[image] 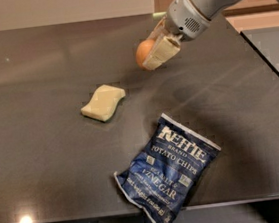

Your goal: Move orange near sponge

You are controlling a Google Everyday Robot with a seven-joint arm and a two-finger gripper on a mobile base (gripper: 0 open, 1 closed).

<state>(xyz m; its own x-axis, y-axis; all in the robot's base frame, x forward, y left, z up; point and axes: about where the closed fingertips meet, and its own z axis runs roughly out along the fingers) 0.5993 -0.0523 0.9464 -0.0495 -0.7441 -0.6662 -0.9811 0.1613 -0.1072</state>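
Observation:
The orange (144, 51), a small round orange fruit, is held in my gripper (154, 53) above the dark tabletop, in the upper middle of the camera view. The cream-coloured fingers (162, 52) are shut around it and hide its right side. The sponge (104, 102), pale yellow and flat with wavy sides, lies on the table below and to the left of the orange, some way apart from it. My arm (202, 3) reaches in from the upper right.
A blue Kettle chips bag (167, 169) lies near the table's front edge, right of the sponge and below the gripper. The dark table (45, 164) ends at the front and at a slanting right edge (270, 63).

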